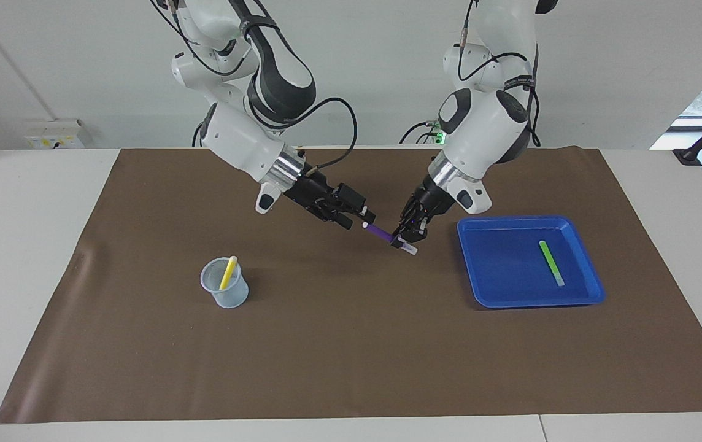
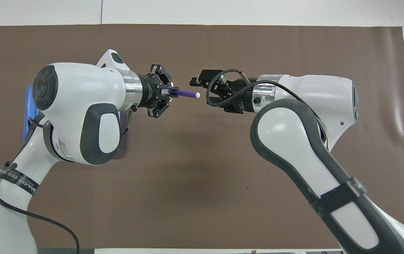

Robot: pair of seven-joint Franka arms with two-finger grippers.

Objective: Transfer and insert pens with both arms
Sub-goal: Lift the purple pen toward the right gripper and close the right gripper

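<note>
Purple pen (image 1: 380, 232): I judge it light, stiff and smooth-barrelled, so it could twist or slide in a loose pinch. It hangs in the air over the brown mat (image 1: 351, 344) at mid-desk, between the cup and the tray, tilted, white tip toward my right arm.

Left pincer (image 1: 405, 238): pressed together on the pen near its pale cap end, carrying it over the mat.

Right pincer (image 1: 360, 216): spread, holding nothing, just beside the pen's white tip; from the facing view I cannot tell if it touches yet.

Where I'd take hold: on the bare purple barrel between the tip and the left pincer, squarely across it, well clear of the other fingers.

Risk: in my judgement, letting go on the left before the right has closed would drop the pen.

Yellow pen (image 1: 227, 272): standing slanted in the clear cup (image 1: 224, 293), toward the right arm's end.

Light green pen (image 1: 551, 262): lying flat in the blue tray (image 1: 492, 294), toward the left arm's end.
</note>
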